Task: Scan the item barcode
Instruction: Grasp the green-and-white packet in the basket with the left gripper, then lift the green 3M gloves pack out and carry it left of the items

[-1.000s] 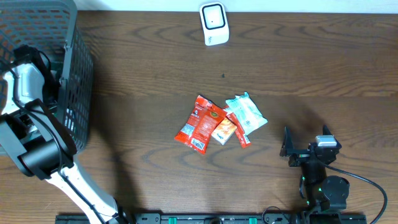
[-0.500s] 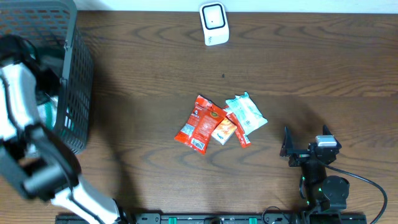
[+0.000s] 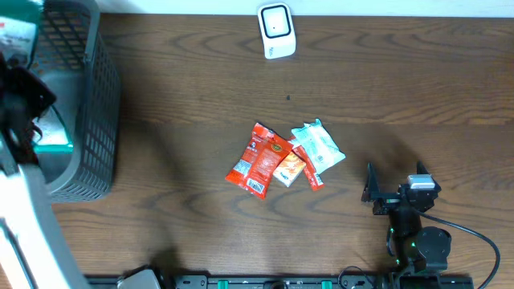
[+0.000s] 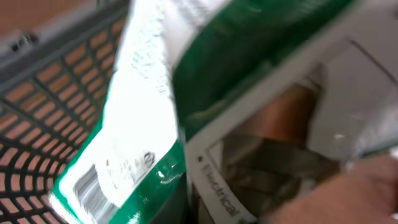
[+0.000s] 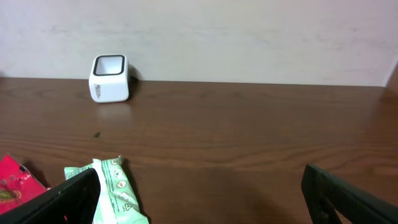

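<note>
The left claw point(image 3: 22, 74) is clamped shut and, by the look of it, pinches a green packet point(image 4: 146, 87) above the basket point(image 3: 96, 104) at the left edge of the table point(image 3: 201, 88). Its fingers show dark and blurred in the overhead view. The right claw point(image 5: 200, 182) stands wide open with nothing in it, low at the near right.

A thin film packet held by one pinch may twist or slip on the carry to the scanner point(image 3: 275, 30), which stands well apart at the far edge. The barcode point(image 4: 93, 186) could then face away from the scanner window. The loose snack packets point(image 3: 273, 160) mid-table lie near that path.

The left wrist view shows the barcode at the packet's lower corner, though blurred. The overhead view gives only the two ends of the packet, but it alone shows the scanner, basket and pile together.
</note>
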`<state>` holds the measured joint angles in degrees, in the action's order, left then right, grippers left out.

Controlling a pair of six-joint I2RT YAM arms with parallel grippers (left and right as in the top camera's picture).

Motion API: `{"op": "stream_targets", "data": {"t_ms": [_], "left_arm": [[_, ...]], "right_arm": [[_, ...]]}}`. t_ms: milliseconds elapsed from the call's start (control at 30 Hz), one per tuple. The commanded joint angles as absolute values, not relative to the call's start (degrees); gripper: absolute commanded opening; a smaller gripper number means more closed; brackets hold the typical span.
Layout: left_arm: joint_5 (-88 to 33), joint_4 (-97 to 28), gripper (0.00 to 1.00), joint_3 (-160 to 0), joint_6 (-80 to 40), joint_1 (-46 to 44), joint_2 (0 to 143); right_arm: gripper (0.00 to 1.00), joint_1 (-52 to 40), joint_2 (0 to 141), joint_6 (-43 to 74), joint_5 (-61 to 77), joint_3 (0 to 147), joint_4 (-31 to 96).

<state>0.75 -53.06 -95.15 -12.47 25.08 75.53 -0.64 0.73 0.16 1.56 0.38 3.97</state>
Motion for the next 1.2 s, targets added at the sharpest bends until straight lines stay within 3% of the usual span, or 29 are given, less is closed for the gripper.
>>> {"op": "stream_targets", "data": {"t_ms": [0,267,600,767,1167], "left_arm": [[0.5,-52.8,0.07,-95.5,-13.9,21.1,66.4],[0.4,-54.7,0.07,-95.5,-15.6,13.2,50.9],[-5.5,-70.2,0.07,-88.1,-21.1,7.3,50.0],[-7.1,-66.0,0.07,-75.0,-25.2,4.1,50.2],[-4.9,-40.8,0.07,-46.3,-34.5,-10.9,57.7]], "right_arm": [[0.99,0.0,0.6,-0.4,1.8,0.3,4.1],[0.99,0.0,0.6,-0.4,1.8,0.3,4.1],[0.99,0.0,0.6,-0.4,1.8,0.3,4.1],[0.99,0.0,0.7,-0.4,1.8,0.3,4.1],[0.99,0.0,0.7,-0.4,1.8,0.3,4.1]]}}
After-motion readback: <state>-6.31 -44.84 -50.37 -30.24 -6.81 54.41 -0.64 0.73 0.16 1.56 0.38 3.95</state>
